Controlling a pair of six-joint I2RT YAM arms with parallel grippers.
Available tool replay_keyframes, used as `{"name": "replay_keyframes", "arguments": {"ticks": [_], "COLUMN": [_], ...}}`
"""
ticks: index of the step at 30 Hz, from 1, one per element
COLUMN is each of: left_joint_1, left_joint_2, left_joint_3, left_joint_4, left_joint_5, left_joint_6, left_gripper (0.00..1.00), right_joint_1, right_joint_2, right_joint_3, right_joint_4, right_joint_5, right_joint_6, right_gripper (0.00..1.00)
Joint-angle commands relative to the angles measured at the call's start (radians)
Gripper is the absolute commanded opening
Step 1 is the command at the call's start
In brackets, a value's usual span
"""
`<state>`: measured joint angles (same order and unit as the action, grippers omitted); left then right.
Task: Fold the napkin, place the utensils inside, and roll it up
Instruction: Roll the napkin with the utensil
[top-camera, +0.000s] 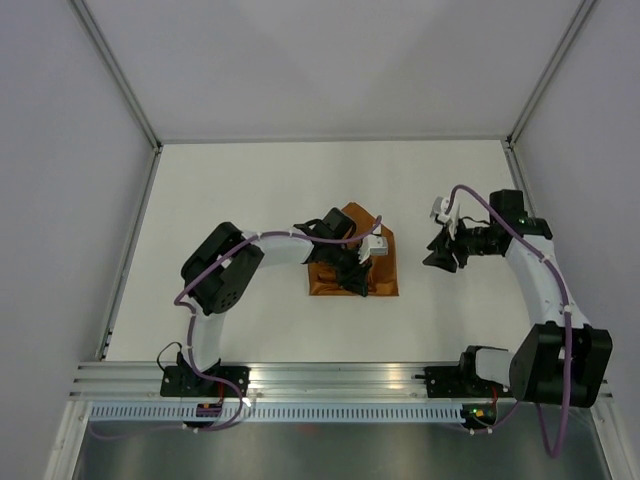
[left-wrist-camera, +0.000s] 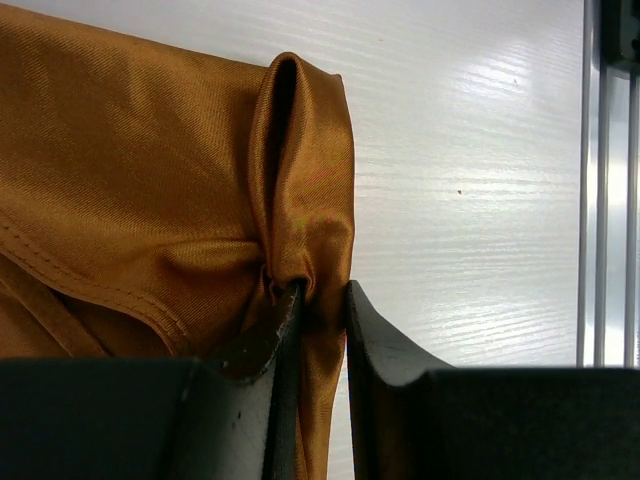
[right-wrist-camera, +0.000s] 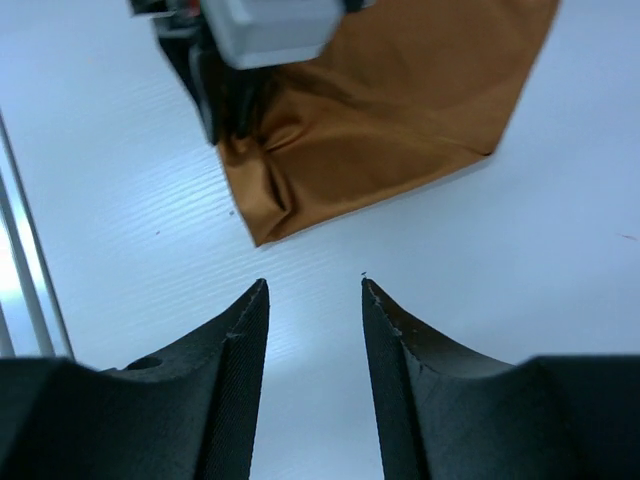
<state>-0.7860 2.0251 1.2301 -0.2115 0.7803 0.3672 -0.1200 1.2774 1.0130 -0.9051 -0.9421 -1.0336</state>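
Observation:
The rust-orange napkin lies folded into a small bundle at the middle of the white table. My left gripper is over it and shut on a bunched fold of the napkin, with cloth pinched between the dark fingers. My right gripper hovers to the right of the napkin, apart from it, open with nothing between its fingertips. In the right wrist view the napkin lies ahead with the left gripper's head on its corner. The utensils are hidden.
A metal rail runs along the near table edge by the arm bases. Grey walls enclose the white table at left, right and back.

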Motion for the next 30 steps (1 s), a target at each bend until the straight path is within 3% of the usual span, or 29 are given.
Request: {"name": "replay_keyframes", "arguments": {"ticks": [1, 5, 19, 30], "left_joint_1": [0.007, 0.01, 0.021, 0.031], "left_joint_2": [0.073, 0.09, 0.136, 0.139], "left_joint_3": [-0.027, -0.02, -0.004, -0.001], "left_joint_4": [-0.154, -0.155, -0.161, -0.161], "left_joint_5": [-0.016, -0.009, 0.023, 0.031], "left_joint_6": [-0.031, -0.037, -0.054, -0.057], "left_gripper": [0.02, 0.02, 0.02, 0.02], "right_joint_1": [0.032, 0.168, 0.637, 0.801], "right_joint_2": [-0.098, -0.226, -0.234, -0.159], "right_joint_3": [-0.109, -0.24, -0.461, -0.553], "right_joint_4": [-0.114, 0.034, 0.6, 0.808], "right_joint_5": [-0.092, -0.046, 0.342, 0.578], "right_joint_6": [-0.36, -0.286, 0.119, 0.184], "right_gripper": [0.47, 0.49, 0.46, 0.44]}}
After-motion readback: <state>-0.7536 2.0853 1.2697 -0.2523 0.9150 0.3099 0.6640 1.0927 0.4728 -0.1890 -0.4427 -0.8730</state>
